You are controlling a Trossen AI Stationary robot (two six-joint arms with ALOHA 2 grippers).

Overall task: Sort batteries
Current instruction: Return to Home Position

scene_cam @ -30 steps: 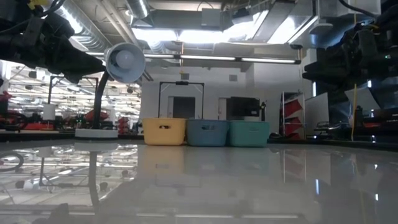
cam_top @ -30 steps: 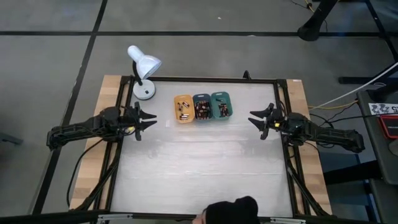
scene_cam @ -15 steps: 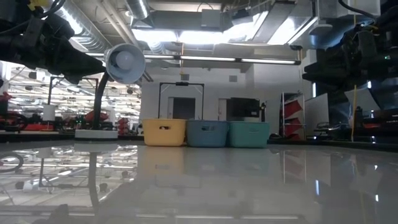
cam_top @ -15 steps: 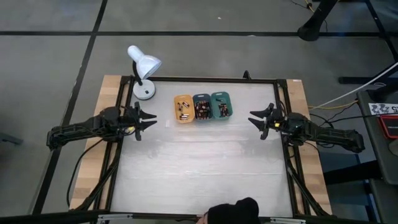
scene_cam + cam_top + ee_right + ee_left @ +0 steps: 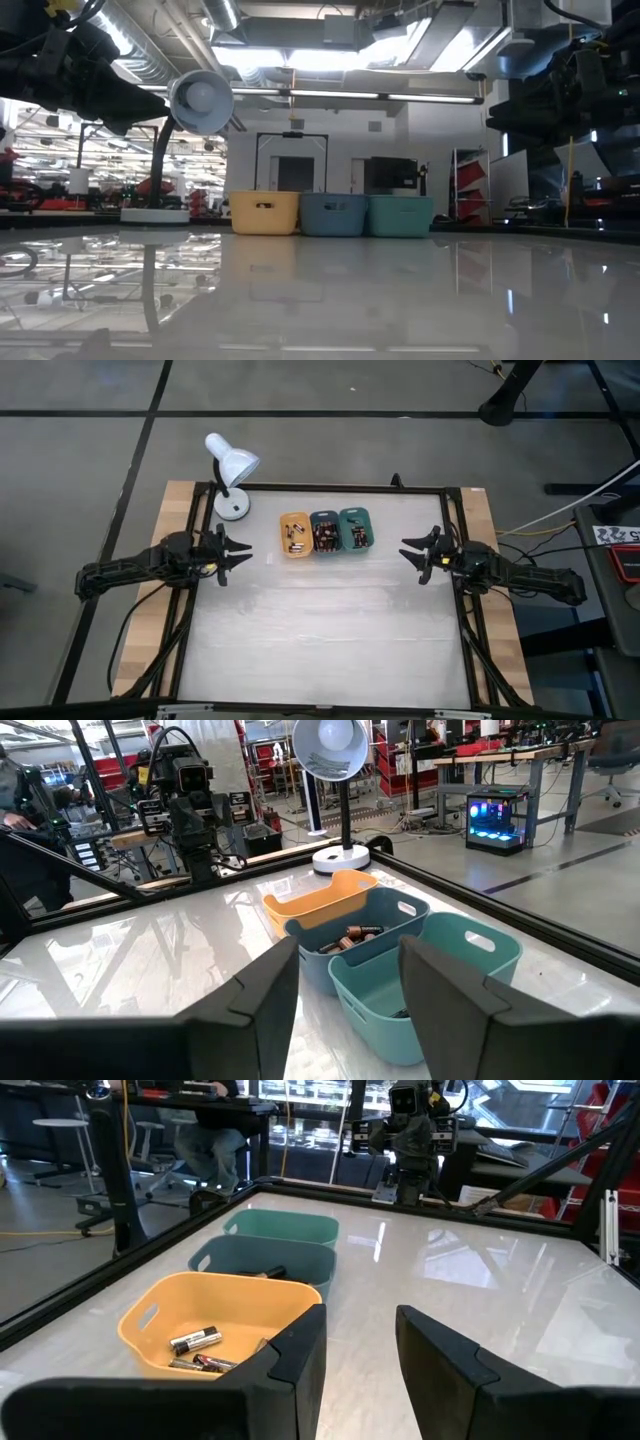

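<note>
Three small trays stand in a row near the table's far edge: orange [image 5: 294, 533], dark teal [image 5: 325, 532] and green [image 5: 356, 530]. Batteries lie in the orange tray [image 5: 194, 1342], in the dark teal tray [image 5: 352, 934] and in the green tray [image 5: 357, 535]. My left gripper [image 5: 243, 554] is open over the table's left side, left of the trays. My right gripper [image 5: 408, 553] is open over the right side, right of the trays. Each points toward the trays and holds nothing.
A white desk lamp [image 5: 231, 467] stands at the table's far left corner, its base [image 5: 232, 506] left of the orange tray. A black frame [image 5: 320, 488] runs around the white tabletop. The wide near half of the table [image 5: 320, 630] lies bare between the arms.
Both arms have kept still. A dark shape at the table's near edge has drawn back out of the high view.
</note>
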